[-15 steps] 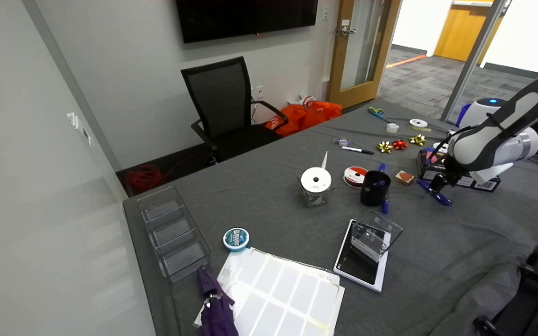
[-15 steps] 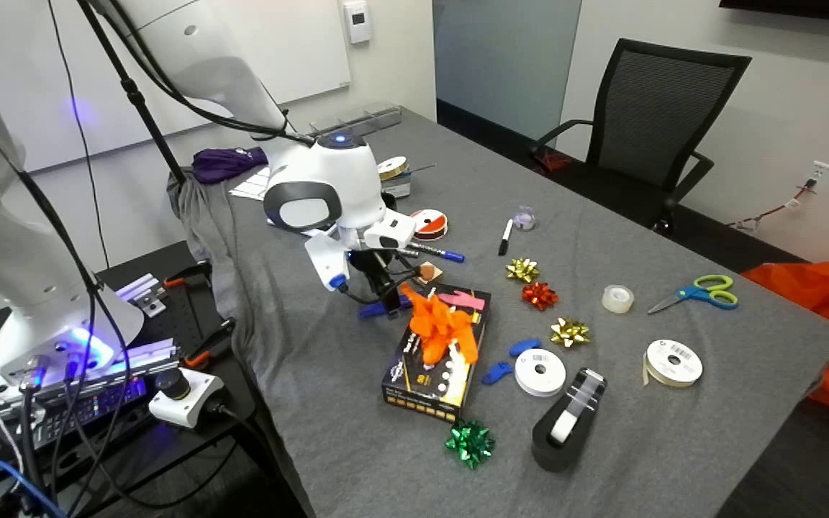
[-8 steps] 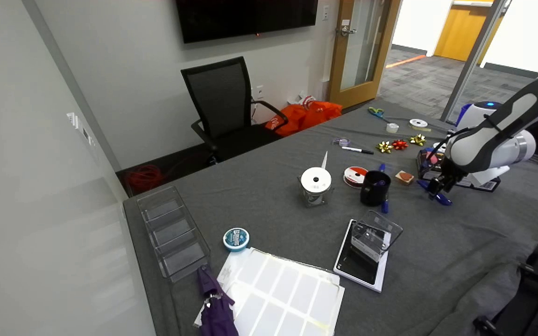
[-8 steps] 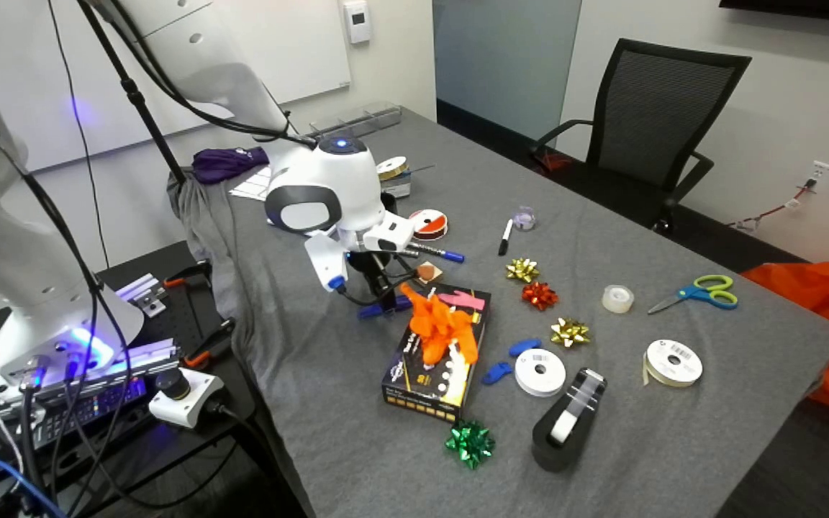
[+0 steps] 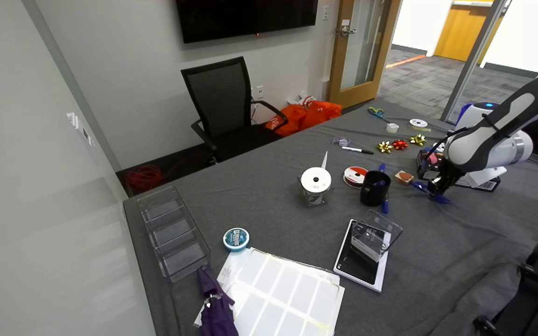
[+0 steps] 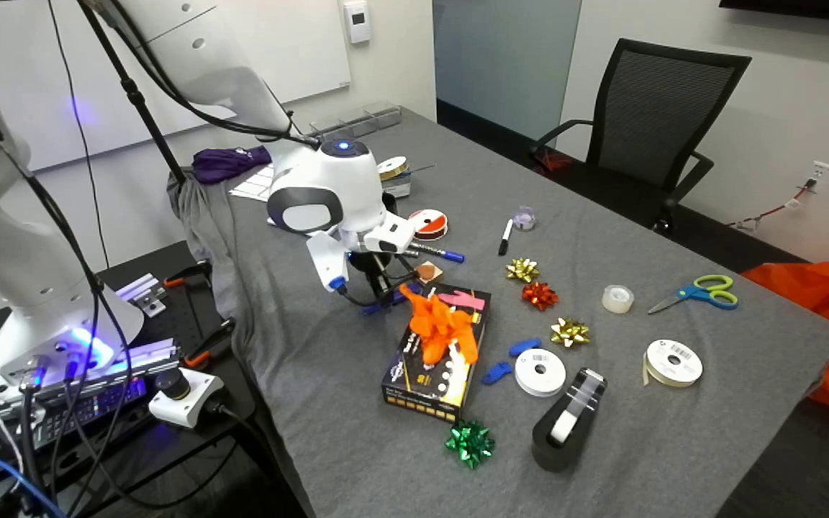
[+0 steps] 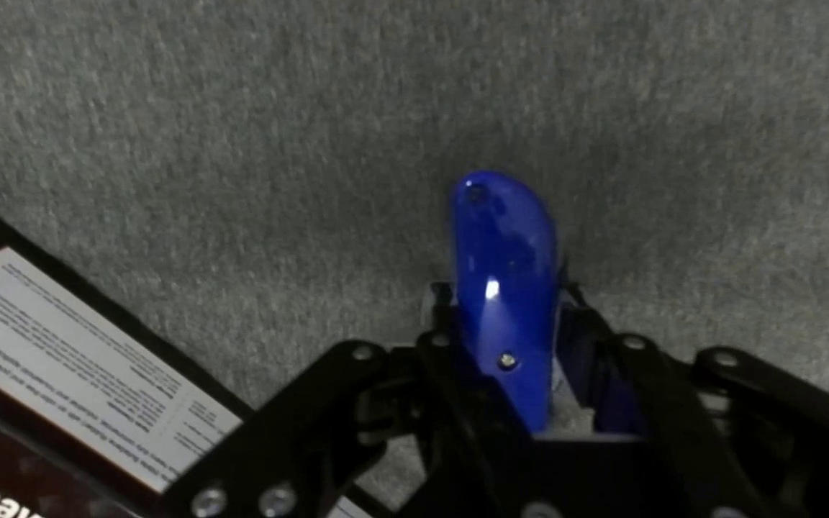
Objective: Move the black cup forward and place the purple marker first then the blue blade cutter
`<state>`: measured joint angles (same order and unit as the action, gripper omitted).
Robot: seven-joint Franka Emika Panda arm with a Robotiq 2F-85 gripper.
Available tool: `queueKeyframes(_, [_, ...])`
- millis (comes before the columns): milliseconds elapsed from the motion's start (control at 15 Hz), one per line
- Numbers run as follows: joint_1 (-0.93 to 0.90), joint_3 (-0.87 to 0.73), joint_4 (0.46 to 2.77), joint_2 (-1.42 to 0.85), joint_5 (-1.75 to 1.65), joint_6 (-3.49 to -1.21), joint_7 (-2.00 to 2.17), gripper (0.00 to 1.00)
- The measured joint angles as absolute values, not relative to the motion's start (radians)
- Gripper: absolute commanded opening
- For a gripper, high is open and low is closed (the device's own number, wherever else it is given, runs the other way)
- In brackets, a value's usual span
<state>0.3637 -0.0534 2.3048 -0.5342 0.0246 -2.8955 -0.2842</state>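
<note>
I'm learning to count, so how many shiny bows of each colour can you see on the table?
Gold bows: 2
Red bow: 1
Green bow: 1
Total: 4

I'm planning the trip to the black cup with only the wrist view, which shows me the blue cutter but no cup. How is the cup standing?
Observer: In an exterior view the black cup stands upright, mouth up.
Operator: What is right beside it?
Observer: A red-and-white roll lies flat next to it.
Operator: And near the blue cutter, apart from the box?
Observer: A small wooden block sits close to one end; I can't tell whether they touch.
</note>
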Motion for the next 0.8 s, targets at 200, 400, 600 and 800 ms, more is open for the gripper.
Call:
queueKeyframes(200, [0.365, -0.053, 2.305, -0.531, 0.024, -2.894, -0.285, 0.11])
queueKeyframes(400, [0.365, -0.053, 2.311, -0.514, 0.020, -2.877, -0.292, 0.11])
queueKeyframes(600, [0.365, -0.052, 2.323, -0.458, 0.021, -2.808, -0.312, 0.11])
queueKeyframes(800, [0.365, -0.044, 2.337, -0.391, 0.032, -2.733, -0.329, 0.11])
